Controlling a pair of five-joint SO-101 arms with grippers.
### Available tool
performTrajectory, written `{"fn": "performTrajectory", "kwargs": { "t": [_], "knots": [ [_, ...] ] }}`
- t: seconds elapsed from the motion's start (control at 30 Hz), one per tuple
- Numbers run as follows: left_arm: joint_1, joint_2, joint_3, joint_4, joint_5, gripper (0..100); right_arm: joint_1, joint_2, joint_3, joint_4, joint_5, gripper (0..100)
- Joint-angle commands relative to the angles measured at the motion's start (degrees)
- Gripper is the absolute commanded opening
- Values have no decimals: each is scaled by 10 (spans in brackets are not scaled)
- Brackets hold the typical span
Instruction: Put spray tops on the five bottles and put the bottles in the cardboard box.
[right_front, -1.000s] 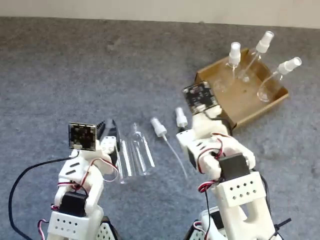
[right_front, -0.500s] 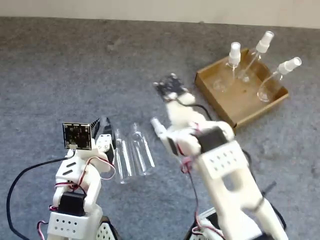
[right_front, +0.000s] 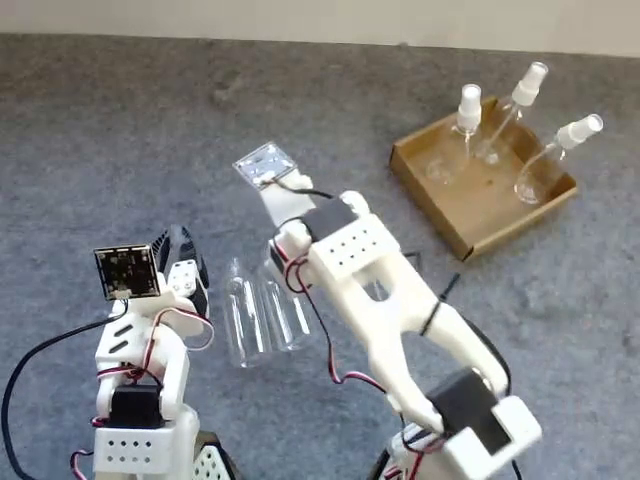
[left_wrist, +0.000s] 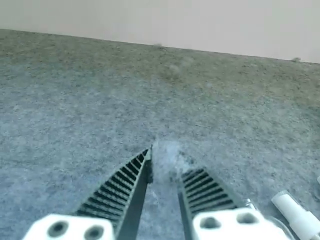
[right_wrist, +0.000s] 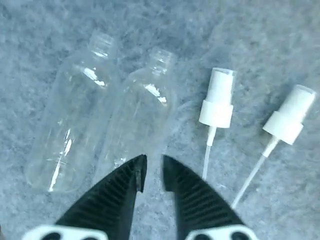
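Note:
Two clear uncapped bottles (right_front: 240, 315) (right_front: 286, 308) lie side by side on the grey carpet, also seen as bottles (right_wrist: 70, 132) (right_wrist: 140, 120) in the right wrist view. Beside them lie two loose white spray tops (right_wrist: 216, 107) (right_wrist: 287, 120). My right arm (right_front: 345, 245) stretches over this spot. Its gripper (right_wrist: 152, 167) hangs just above the nearer bottle, slightly open and holding nothing. My left gripper (right_front: 182, 245) (left_wrist: 165, 165) stands left of the bottles, open a little over bare carpet, with a spray top (left_wrist: 295, 214) off to its side.
The cardboard box (right_front: 425, 205) sits at the back right. Three bottles with spray tops (right_front: 468, 110) (right_front: 520, 95) (right_front: 560, 145) stand or lean in it. Bare carpet stretches across the far left and the middle back.
My right arm has swung left from beside the box, across the spray tops, to over the two lying bottles. The left arm has shifted a little to the left.

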Motion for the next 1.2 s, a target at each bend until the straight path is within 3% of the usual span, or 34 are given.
{"fn": "performTrajectory", "kwargs": {
  "t": [0.0,0.3,0.47,0.73,0.93,1.17],
  "knots": [
    [-7,0,12,-15,5,5,-15,19,-53,5,-7,180],
    [-6,0,12,-14,4,5,-15,87,-109,3,-12,198],
    [-6,0,12,-12,4,5,-16,123,-128,4,-66,203],
    [-6,0,12,-11,4,5,-56,139,-135,4,-65,204],
    [-6,0,12,-11,4,5,-61,142,-135,4,-67,297],
    [-6,0,12,-11,4,5,-60,144,-130,-7,-65,296]
  ]
}}
